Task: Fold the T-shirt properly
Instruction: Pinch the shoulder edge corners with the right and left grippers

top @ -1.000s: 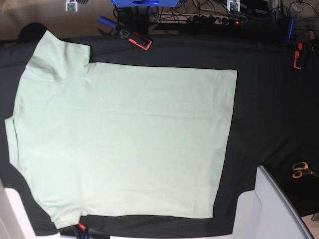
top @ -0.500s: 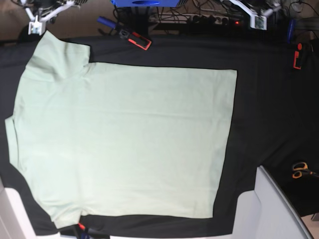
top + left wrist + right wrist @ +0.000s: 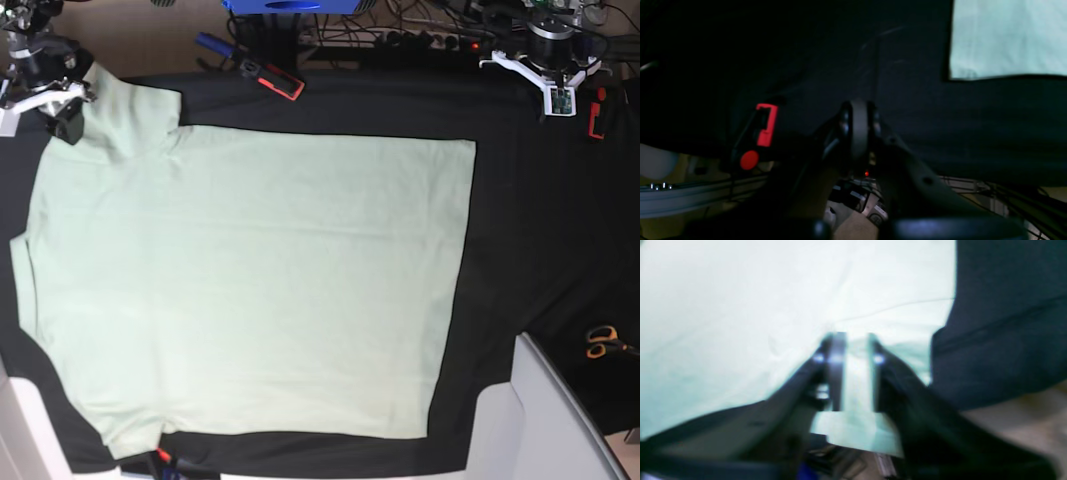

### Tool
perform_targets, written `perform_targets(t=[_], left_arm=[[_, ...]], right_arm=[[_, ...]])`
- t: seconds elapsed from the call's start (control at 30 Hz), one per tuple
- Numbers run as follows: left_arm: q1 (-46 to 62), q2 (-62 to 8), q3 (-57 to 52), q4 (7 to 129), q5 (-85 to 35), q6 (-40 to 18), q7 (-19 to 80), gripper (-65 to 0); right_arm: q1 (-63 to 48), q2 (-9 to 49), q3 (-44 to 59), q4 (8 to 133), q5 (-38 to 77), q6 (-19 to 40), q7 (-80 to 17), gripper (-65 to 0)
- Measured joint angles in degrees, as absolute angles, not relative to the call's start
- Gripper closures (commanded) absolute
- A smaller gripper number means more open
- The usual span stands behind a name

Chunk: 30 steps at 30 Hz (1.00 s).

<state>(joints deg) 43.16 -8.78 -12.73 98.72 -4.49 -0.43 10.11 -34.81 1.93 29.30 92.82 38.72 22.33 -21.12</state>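
Observation:
The pale mint-green T-shirt (image 3: 250, 280) lies spread flat on the black table covering (image 3: 530, 230), neck end to the left and hem to the right. My right gripper (image 3: 62, 118) hovers over the upper sleeve (image 3: 125, 115) at the far left. In the right wrist view its jaws (image 3: 855, 340) stand apart, with sleeve cloth (image 3: 740, 306) showing in the gap and beneath them. My left gripper (image 3: 558, 98) hangs over bare black cloth at the top right, well right of the shirt's hem corner (image 3: 468, 148). In the left wrist view its fingers (image 3: 857, 110) are pressed together, and the hem corner (image 3: 1007, 36) shows at the upper right.
A red-and-black tool (image 3: 272, 78) and a blue object (image 3: 212, 43) lie at the table's back edge. Another red tool (image 3: 596, 115) (image 3: 766, 128) sits just right of my left gripper. Orange scissors (image 3: 602, 340) and a pale grey box (image 3: 545, 420) are at the lower right.
Both arms have come up and in from the top edge over the table. The right one has reached the upper sleeve and its jaws have parted. The shirt has not moved.

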Motion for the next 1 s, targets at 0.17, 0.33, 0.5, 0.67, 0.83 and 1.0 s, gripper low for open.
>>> perform_targets(t=[0.17, 0.33, 0.5, 0.67, 0.83, 1.0], left_arm=[[42.98, -8.88, -12.75, 98.72, -4.51, -0.43, 10.07, -3.9], [42.33, -8.93, -12.75, 98.67, -4.54, -0.43, 10.09, -13.9], [42.35, -8.58, -12.75, 98.65, -4.51, -0.43, 10.04, -14.3], [42.37, -8.56, -12.75, 98.63, -4.51, -0.43, 10.09, -14.3], [42.39, -8.45, -12.73, 98.63, -4.51, -0.43, 10.09, -14.3], [42.37, -8.40, -12.60, 98.63, -4.51, -0.43, 10.09, -14.3]], right_arm=[[-34.11, 1.80, 31.90, 88.09, 41.12, 25.15, -21.04, -47.6], [-30.83, 3.68, 34.46, 81.03, 40.99, 28.42, -21.47, -48.2], [-29.71, 6.31, 35.16, 74.81, 40.99, 28.10, -20.97, -48.2], [-27.90, 6.52, 34.85, 70.37, 41.65, 32.05, -20.51, -48.0], [-28.14, 6.98, 33.71, 69.73, 41.85, 31.81, -19.16, -48.0], [-28.12, 7.22, 30.85, 69.87, 42.09, 31.92, -18.20, -47.9]])
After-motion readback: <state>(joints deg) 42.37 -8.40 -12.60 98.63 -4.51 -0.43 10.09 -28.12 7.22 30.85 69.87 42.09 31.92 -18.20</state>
